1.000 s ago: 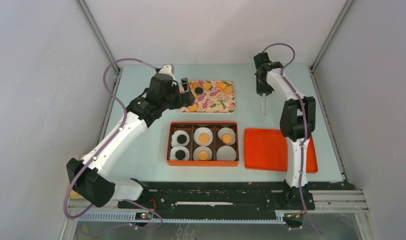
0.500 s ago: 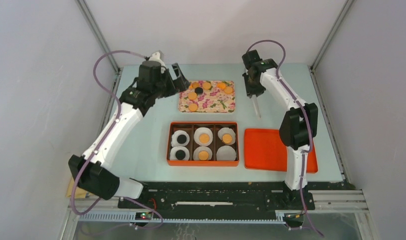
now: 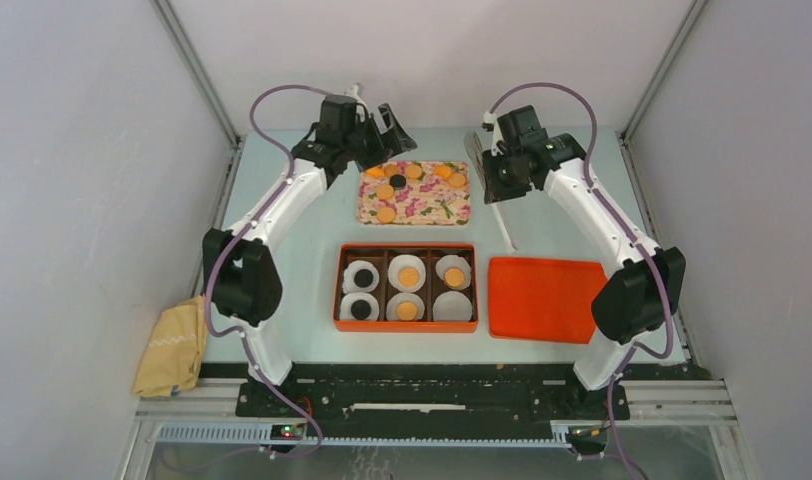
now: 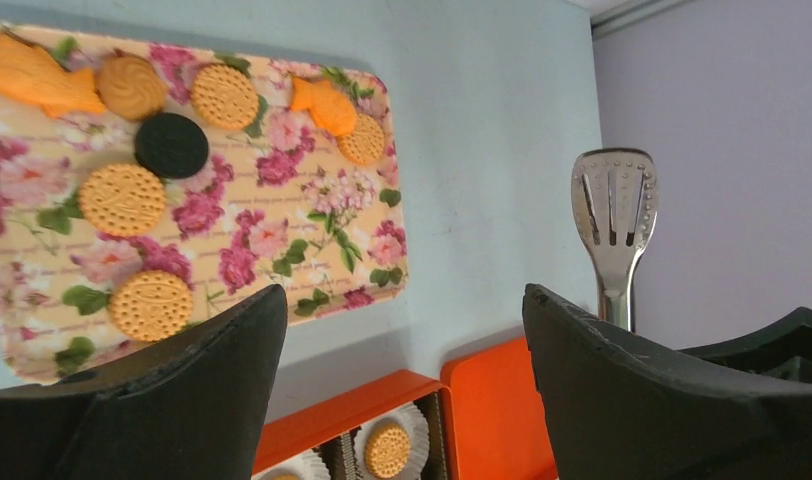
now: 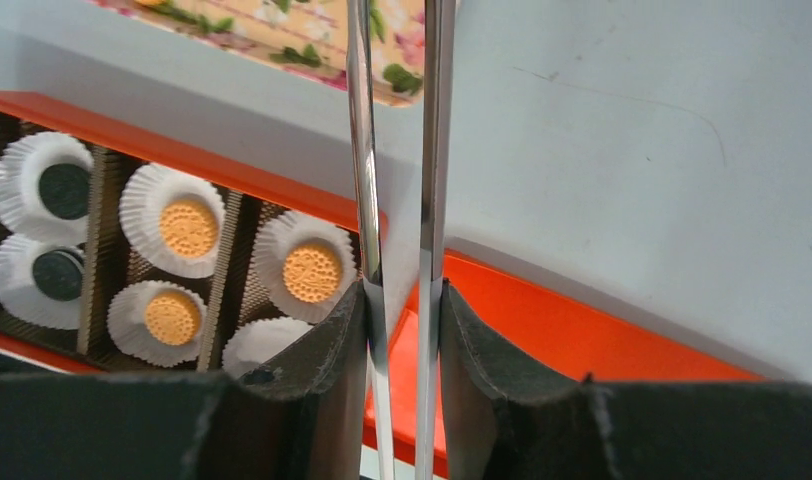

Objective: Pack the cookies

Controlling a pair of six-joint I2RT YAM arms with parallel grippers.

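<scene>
Left tool (image 4: 402, 300) is released, pads spread wide, hanging over the far left corner of the flowered tray (image 3: 432, 207). I'm counting the loose cookies (image 4: 122, 198) on that tray through the left wrist camera. There are five round tan ones and one black one (image 4: 172, 145), six in all. Beside them lie two fish-shaped orange pieces (image 4: 327, 103).

Right tool (image 5: 402, 300) is clenched on a pair of metal tongs (image 5: 362, 150). One pad presses on each blade, and the two blades run close together with a thin gap between them. From overhead, the tongs slant down over the tabletop (image 3: 282, 260) just right of the flowered tray. Their slotted tip also shows in the left wrist view.

Now the orange box (image 3: 406, 248), nearer to me than the flowered tray. It has three compartments and six white paper cups (image 3: 452, 307), two in each. Five cups each hold a cookie. Two black ones sit in the left column, two tan in the middle column, and one tan at the far right. The near right cup is bare.

One flat orange tray (image 3: 542, 300) lies just beside the box on its right. One yellow cloth (image 3: 172, 345) is bunched at the tabletop's near left edge.
</scene>
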